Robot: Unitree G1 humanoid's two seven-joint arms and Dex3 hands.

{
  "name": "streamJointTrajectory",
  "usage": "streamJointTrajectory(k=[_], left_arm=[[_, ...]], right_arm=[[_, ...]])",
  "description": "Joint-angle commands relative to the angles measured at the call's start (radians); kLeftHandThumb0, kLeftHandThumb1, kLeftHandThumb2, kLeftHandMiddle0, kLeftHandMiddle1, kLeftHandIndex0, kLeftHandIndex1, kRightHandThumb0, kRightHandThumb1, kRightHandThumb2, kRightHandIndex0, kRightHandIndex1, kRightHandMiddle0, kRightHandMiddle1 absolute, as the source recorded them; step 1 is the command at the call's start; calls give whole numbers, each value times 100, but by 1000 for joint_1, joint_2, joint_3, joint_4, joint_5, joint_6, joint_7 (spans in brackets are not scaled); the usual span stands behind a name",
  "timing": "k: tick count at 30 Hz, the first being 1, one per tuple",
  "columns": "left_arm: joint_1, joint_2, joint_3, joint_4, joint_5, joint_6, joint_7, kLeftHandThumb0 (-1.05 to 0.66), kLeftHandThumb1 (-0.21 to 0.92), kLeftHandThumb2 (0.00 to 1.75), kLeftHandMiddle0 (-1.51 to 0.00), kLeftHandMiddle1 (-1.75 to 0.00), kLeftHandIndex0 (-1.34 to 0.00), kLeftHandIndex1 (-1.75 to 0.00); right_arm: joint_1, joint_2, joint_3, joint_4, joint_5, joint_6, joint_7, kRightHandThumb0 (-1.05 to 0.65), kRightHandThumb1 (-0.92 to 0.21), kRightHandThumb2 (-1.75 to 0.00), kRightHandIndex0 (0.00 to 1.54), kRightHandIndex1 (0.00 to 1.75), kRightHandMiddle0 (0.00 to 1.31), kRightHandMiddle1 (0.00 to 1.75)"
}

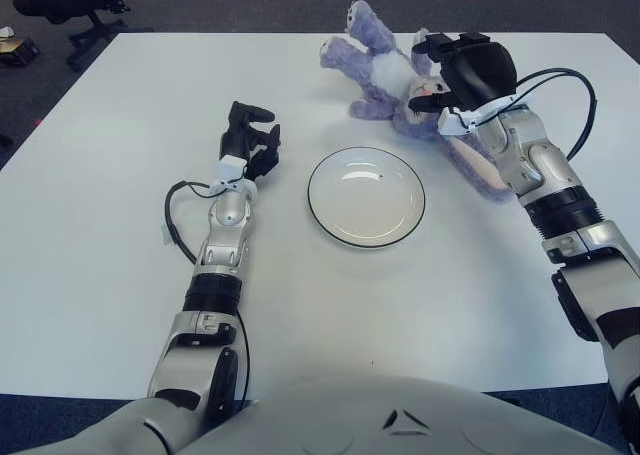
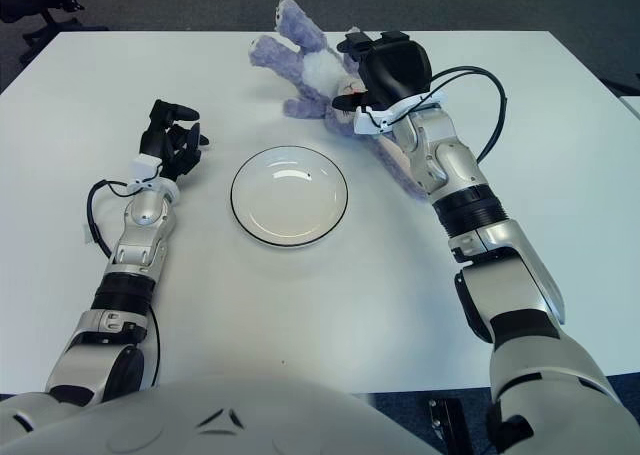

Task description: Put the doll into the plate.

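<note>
Fingers [image 1: 432, 47] of our right hand [image 1: 470, 70] are over the doll [image 1: 385, 75], at its head end; we cannot tell whether they actually grip it. We see the doll, a purple plush animal, lying on its back on the white bench [image 1: 100, 225], just beyond the far right rim of the plate [image 1: 366, 197] and apart from it. We see the plate, white with a dark rim, holding nothing. Our left hand [image 1: 250, 140] shows left of the plate, fingers loosely bent and holding nothing.
</note>
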Motion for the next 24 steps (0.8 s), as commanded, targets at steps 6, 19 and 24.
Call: streamJointTrajectory(k=[6, 19, 24], left_arm=[[14, 4, 0, -5, 4, 4, 0, -35, 92, 49, -53, -157, -23, -172], [15, 2, 2, -6, 2, 4, 1, -35, 92, 49, -53, -157, -23, -172], [15, 0, 2, -4, 1, -1, 2, -35, 92, 49, -53, -158, -23, -172]], right_arm=[[-24, 30, 36, 16, -38, 41, 59, -95, -92, -66, 39, 0, 24, 18], [-38, 62, 82, 74, -71, 69, 98, -96, -92, -69, 36, 0, 24, 14], [-46, 65, 96, 107, -75, 61, 105, -97, -92, -70, 35, 0, 24, 13]])
